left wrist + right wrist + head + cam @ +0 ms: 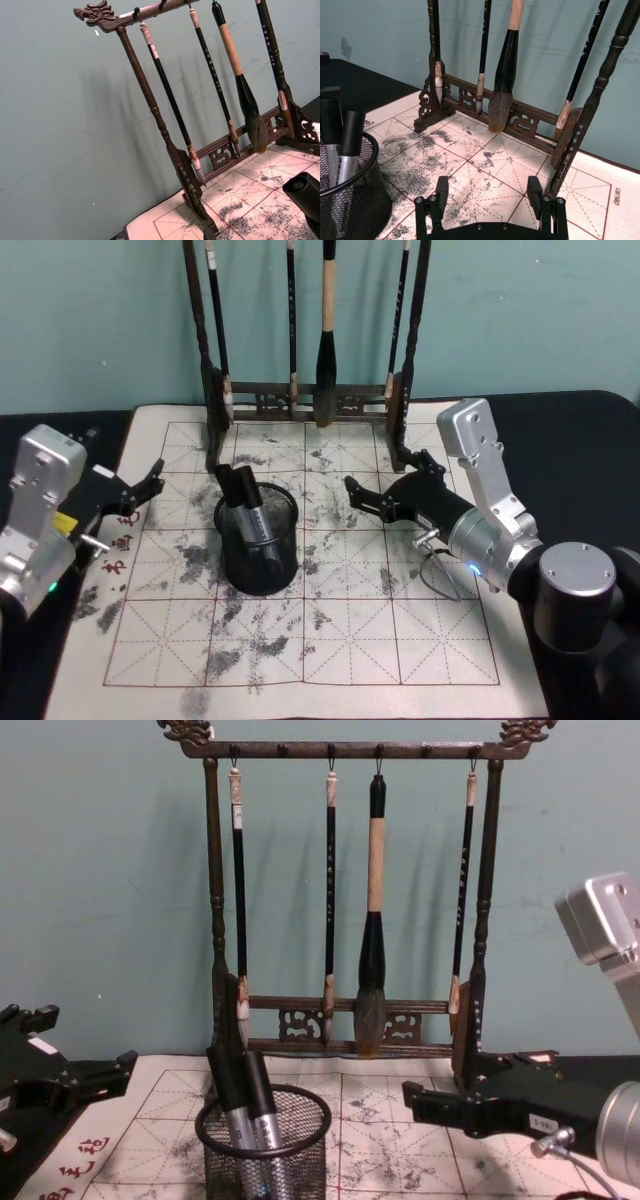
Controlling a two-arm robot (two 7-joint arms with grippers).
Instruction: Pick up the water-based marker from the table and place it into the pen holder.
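Note:
The black wire-mesh pen holder (pixel 262 565) stands on the gridded paper mat, left of centre. Two grey water-based markers (pixel 247 508) with black caps stand tilted inside it, also seen from the chest (pixel 240 1105) and the right wrist (pixel 349 145). My right gripper (pixel 372 500) hovers open and empty just right of the holder, its fingers (pixel 441 192) spread wide over the mat. My left gripper (pixel 140 492) sits open at the mat's left edge, apart from the holder (pixel 290 1175). One black marker cap (pixel 305 192) shows in the left wrist view.
A tall dark wooden rack (pixel 310 400) of hanging calligraphy brushes stands along the mat's far edge, close behind the holder. The white mat (pixel 350 620) carries ink smudges and lies on a black table (pixel 590 440). A teal wall backs the scene.

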